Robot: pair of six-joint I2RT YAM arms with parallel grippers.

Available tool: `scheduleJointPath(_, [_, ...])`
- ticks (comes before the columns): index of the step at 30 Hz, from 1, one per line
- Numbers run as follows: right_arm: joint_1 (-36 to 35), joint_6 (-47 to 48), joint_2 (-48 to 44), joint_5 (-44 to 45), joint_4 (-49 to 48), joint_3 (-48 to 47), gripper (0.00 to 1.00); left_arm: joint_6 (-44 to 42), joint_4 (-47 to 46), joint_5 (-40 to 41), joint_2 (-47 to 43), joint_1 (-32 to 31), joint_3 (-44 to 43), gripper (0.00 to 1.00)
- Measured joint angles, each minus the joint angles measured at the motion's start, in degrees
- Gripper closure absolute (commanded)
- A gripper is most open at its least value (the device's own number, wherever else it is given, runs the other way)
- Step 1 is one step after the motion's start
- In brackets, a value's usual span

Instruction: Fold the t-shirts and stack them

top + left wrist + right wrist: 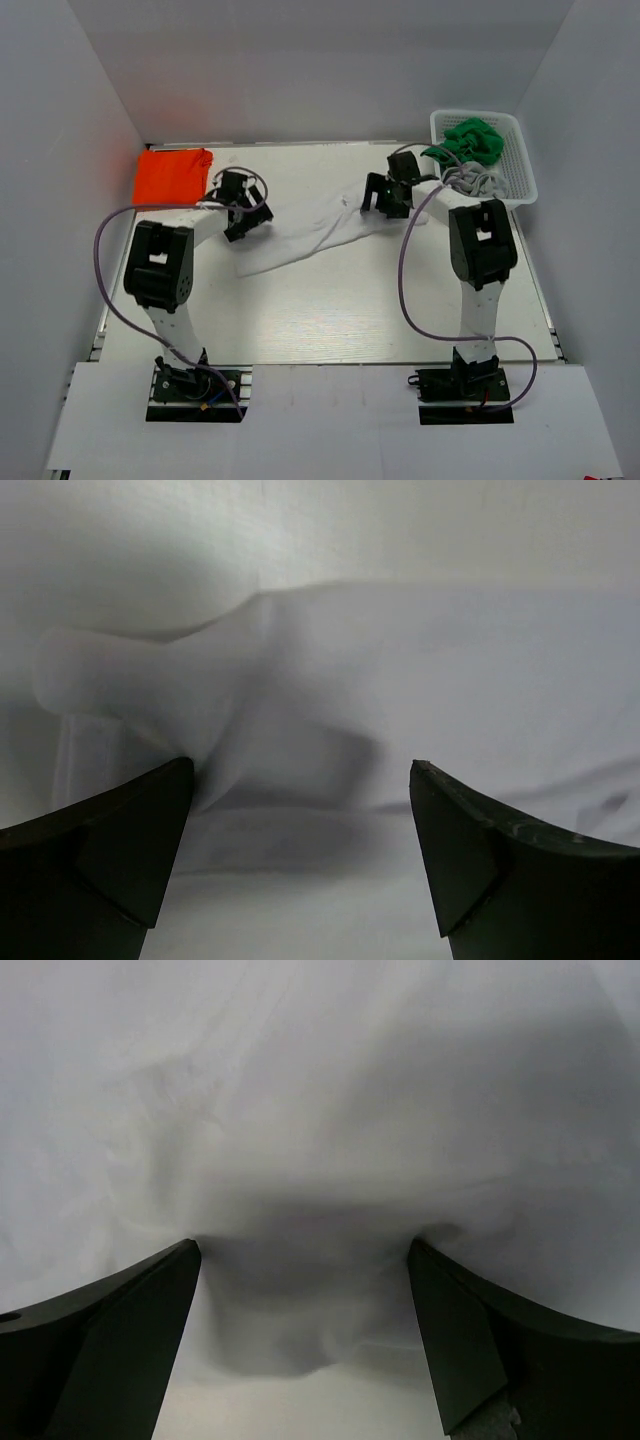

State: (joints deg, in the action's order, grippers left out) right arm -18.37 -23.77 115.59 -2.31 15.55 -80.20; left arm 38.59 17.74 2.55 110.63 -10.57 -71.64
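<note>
A white t-shirt [310, 228] lies crumpled across the middle of the table. My left gripper [243, 222] is open at its left end, fingers astride a fold of white cloth [300, 740]. My right gripper [385, 203] is open at its right end, fingers astride a bunched edge of the cloth [300, 1310]. An orange t-shirt [172, 174] lies folded at the back left. A green t-shirt [470, 140] and a grey t-shirt [478, 182] sit in the white mesh basket [520, 160].
The basket stands at the back right corner against the white wall. White walls close in the table on three sides. Purple cables loop beside both arms.
</note>
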Motion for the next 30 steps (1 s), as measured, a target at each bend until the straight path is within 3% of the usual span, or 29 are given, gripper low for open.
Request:
scheduleJointPath(6, [0.1,6.9,17.8,-5.5,0.5,-25.9,0.1,3.9,2.9,-5.0,-17.0,-14.5,19.6,0.0])
scheduleJointPath(10, [0.1,14.4,31.4,-14.4,1.9,-46.8,0.1,5.0,4.4,-9.2,-19.1,-27.7,21.2,0.0])
scheduleJointPath(12, [-0.2,17.2,33.9,-17.7,0.8,-50.1,0.1,4.9,3.5,-11.0,-19.1,-33.0,21.4,0.0])
scheduleJointPath(17, [-1.1,20.3,32.2,-20.9,-3.5,-45.5,0.1,3.4,6.9,-11.3,-17.0,-41.6,17.9,0.0])
scheduleJointPath(24, [-2.9,23.4,23.6,-17.3,1.3,-39.2,0.1,2.3,12.3,-1.5,-23.2,-43.6,16.7,0.0])
scheduleJointPath(27, [-4.2,21.7,10.4,-13.2,0.2,-25.6,0.1,2.4,13.4,2.6,-30.1,-43.6,17.1,0.0])
scheduleJointPath(30, [-5.4,16.4,-7.8,-10.7,-6.8,-4.2,0.1,3.9,15.1,6.5,-35.3,-43.1,18.6,0.0])
